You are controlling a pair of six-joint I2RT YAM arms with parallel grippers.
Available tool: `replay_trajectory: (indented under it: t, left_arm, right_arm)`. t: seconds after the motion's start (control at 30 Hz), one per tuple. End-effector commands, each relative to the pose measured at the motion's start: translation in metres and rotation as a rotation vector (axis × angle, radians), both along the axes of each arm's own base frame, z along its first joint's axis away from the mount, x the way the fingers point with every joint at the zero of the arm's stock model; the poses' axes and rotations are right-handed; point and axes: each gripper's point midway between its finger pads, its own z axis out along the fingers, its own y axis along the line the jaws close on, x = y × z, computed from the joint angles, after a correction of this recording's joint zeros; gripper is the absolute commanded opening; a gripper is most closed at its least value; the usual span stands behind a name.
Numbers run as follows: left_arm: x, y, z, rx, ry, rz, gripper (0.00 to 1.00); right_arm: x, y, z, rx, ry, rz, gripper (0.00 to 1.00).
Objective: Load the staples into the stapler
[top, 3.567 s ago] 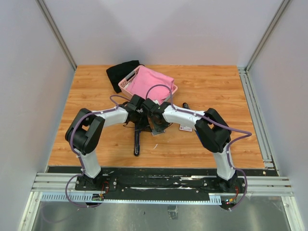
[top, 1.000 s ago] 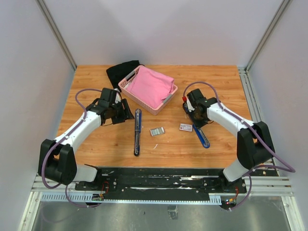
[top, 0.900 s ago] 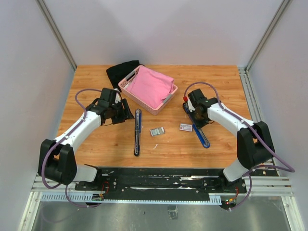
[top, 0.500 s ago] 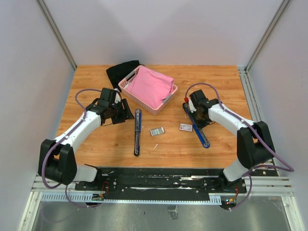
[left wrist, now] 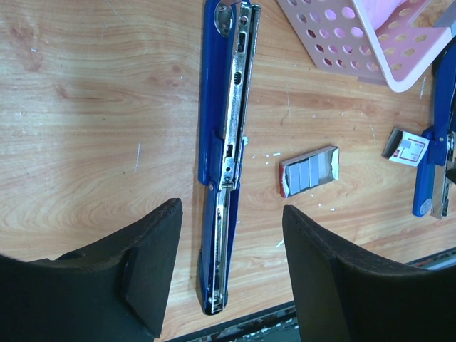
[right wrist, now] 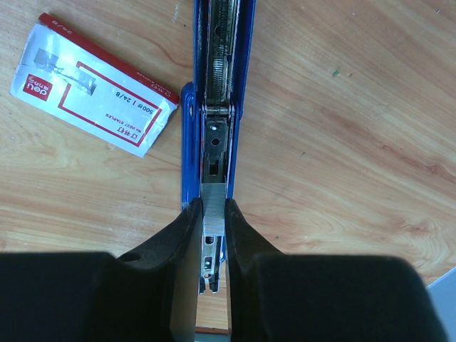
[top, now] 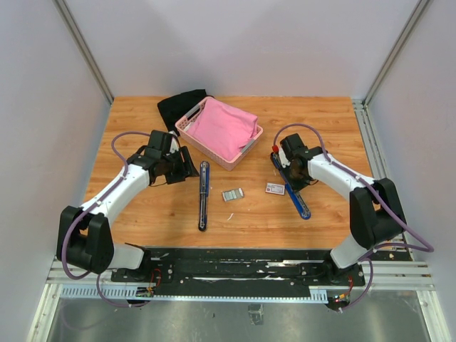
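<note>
1. At the right gripper (right wrist: 214,212): pinched on a narrow silvery staple strip (right wrist: 213,194), held lengthwise to match the channel beneath.
2. Poised right over the metal magazine of the blue stapler (right wrist: 244,85), which is opened flat, probably so the strip can go straight down into it.
3. At the left gripper (left wrist: 231,214): spread wide, pinching nothing, hovering above a second stapler (left wrist: 228,142), likewise laid open. Seemingly parked clear of the work.
4. As for the staples block (left wrist: 308,171): resting in its tray between both staplers, apart from each. Just beside the loaded one, the white carton (right wrist: 92,82).
5. Judged next: lower, seat, release. Any tilt risks jamming against the channel wall.
</note>
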Motion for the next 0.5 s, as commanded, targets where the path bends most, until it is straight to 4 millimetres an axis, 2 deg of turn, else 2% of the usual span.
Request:
replay_trajectory:
  t: [0.0,0.47]
  left_arm:
    - [0.0007,0.0015,-0.0009,-0.007,-0.007,0.001,0.63]
    - [0.0003,0.0020,-0.0003,-0.007,-0.009,0.002,0.63]
  right_arm:
    - [-0.0031,-0.0046,-0.0082,-0.005,0.024,-0.002,0.13]
    - [-0.0051,-0.0058,-0.0148,-0.012,0.038,-0.009,0.13]
